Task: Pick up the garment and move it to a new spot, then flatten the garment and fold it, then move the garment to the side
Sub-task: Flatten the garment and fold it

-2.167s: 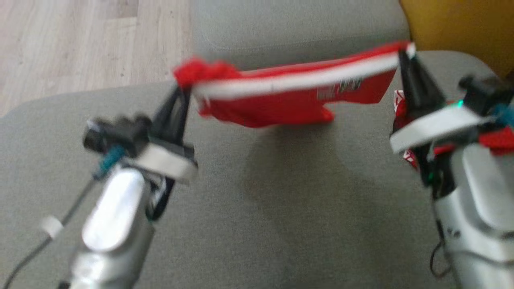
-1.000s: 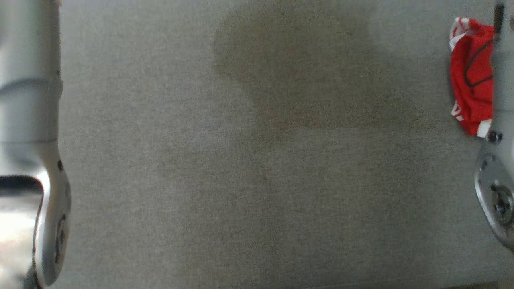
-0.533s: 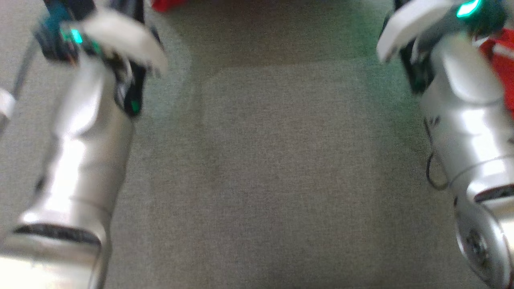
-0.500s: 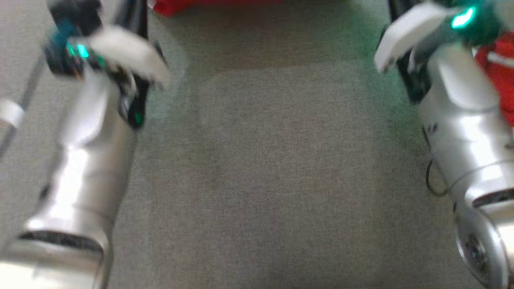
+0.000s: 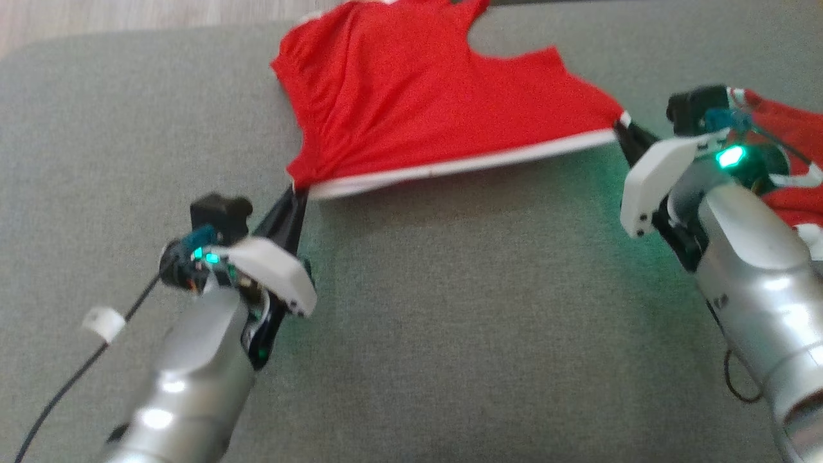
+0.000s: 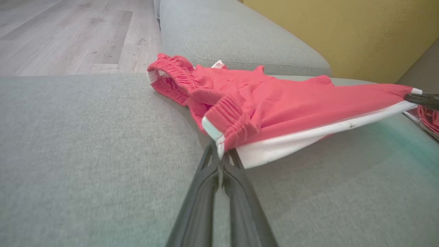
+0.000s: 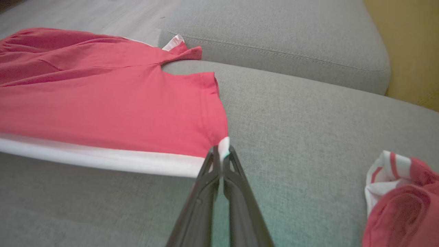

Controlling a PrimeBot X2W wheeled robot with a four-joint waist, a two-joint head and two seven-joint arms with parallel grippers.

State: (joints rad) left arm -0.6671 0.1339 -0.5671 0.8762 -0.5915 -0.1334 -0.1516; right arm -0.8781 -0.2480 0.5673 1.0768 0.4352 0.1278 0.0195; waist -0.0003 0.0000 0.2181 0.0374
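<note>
Red shorts (image 5: 411,96) with a white side stripe and a bunched stretchy waistband are stretched out over the grey sofa cushion (image 5: 450,321). One corner is pinched in the closed left gripper (image 5: 297,191), the other in the closed right gripper (image 5: 622,127). Another red-and-white cloth (image 5: 784,180) is seen beside the right arm.

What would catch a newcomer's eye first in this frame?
The red garment with its white hem, stretched over the grey sofa cushion between the left gripper and the right gripper, each shut on a corner. Next, a crumpled red-and-white cloth lying near the right gripper.
</note>
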